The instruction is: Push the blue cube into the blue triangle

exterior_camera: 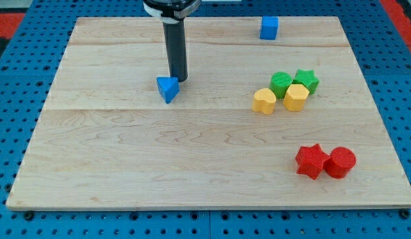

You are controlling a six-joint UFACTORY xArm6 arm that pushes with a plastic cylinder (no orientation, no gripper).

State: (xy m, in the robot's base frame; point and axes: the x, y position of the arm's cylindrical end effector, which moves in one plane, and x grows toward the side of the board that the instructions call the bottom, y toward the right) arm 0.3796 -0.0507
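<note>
The blue cube [269,28] sits near the view's top edge of the wooden board [125,166], right of centre. The blue triangle [168,88] lies left of centre in the upper half, far to the left of and below the cube. My tip [178,79] stands just up and right of the blue triangle, touching or almost touching it, and far to the left of the blue cube.
A cluster at the right holds a green block [281,84], a green star [306,81], a yellow heart-like block [263,101] and a yellow hexagon-like block [296,97]. A red star [311,161] and a red round block [340,162] sit at lower right.
</note>
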